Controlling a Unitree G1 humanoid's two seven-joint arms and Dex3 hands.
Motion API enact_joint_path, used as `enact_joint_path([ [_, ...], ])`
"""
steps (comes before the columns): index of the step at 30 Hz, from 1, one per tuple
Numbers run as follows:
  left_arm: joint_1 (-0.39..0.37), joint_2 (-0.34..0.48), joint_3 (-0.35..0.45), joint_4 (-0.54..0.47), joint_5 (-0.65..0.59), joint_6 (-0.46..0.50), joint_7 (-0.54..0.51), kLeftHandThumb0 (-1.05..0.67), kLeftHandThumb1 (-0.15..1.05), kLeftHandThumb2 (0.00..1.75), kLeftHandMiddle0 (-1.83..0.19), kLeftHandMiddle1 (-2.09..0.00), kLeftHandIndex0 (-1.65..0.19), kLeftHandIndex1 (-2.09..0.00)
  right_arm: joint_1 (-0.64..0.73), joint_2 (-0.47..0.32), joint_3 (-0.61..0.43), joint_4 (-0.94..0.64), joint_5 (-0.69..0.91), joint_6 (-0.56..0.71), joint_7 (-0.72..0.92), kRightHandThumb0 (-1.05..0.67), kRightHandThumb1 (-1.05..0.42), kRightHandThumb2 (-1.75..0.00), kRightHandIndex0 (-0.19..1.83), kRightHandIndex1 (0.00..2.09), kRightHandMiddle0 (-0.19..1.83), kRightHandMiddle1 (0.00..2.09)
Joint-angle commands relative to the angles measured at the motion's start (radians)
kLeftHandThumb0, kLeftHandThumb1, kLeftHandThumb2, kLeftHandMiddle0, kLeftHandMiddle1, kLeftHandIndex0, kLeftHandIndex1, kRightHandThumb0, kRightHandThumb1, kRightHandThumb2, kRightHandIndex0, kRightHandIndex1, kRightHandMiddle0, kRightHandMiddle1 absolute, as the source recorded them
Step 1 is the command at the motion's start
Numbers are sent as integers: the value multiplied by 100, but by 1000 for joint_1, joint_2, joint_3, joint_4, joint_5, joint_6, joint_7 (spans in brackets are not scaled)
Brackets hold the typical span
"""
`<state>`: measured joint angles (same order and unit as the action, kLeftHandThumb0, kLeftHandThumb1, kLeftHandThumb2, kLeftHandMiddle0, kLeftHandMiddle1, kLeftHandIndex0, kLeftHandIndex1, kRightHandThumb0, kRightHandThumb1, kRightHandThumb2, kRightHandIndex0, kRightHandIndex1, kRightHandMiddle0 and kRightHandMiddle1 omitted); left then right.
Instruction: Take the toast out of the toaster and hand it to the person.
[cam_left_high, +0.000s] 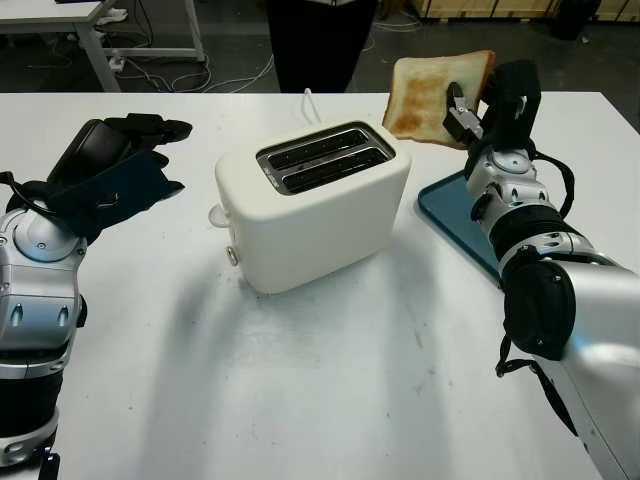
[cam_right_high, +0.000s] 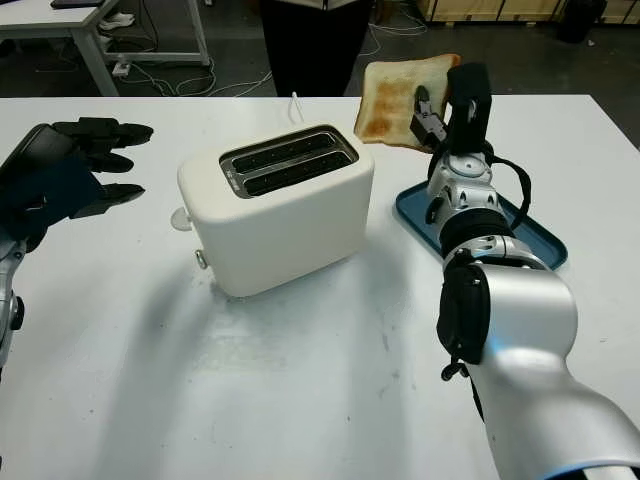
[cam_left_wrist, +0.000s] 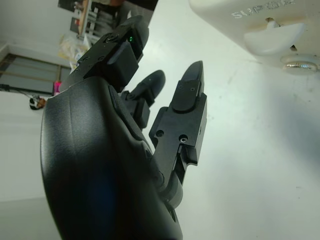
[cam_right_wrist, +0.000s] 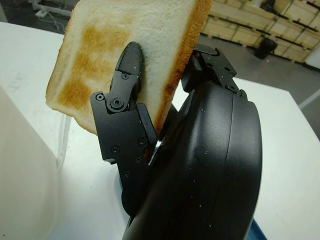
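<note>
Right hand (cam_left_high: 490, 105) raised above the desk (cam_left_high: 330, 380) beyond the toaster's right end, forearm roughly level, fingers (cam_right_wrist: 125, 85) pinching the toast (cam_left_high: 432, 95), held tilted in the air over the far edge of the blue tray (cam_left_high: 455, 215). Both slots of the white toaster (cam_left_high: 310, 205) empty. Left hand (cam_left_high: 120, 170) open, hovering left of the toaster, palm turned toward it; a person (cam_left_high: 320, 40) standing at the far side.
</note>
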<state>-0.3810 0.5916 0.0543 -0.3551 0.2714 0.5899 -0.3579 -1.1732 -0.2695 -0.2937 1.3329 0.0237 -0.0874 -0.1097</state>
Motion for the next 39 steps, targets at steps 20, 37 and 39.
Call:
enact_joint_path([
  [20, 0, 18, -2, -18, 15, 17, -4, 0, 92, 17, -41, -60, -61, -1, -6, 4, -31, 3, 13, 5, 6, -31, -92, -57, 77, 175, 34, 175],
  [37, 3, 19, -1, -24, 13, 21, -5, 0, 92, 17, -42, -59, -61, -1, -5, 0, -24, 3, 0, -1, 7, -33, -92, -59, 77, 175, 33, 175],
  [39, 3, 17, 0, -21, 12, 17, -3, -1, 92, 17, -43, -60, -62, -1, -8, -1, -13, 4, -10, 9, -9, -36, -92, -58, 74, 175, 26, 175],
])
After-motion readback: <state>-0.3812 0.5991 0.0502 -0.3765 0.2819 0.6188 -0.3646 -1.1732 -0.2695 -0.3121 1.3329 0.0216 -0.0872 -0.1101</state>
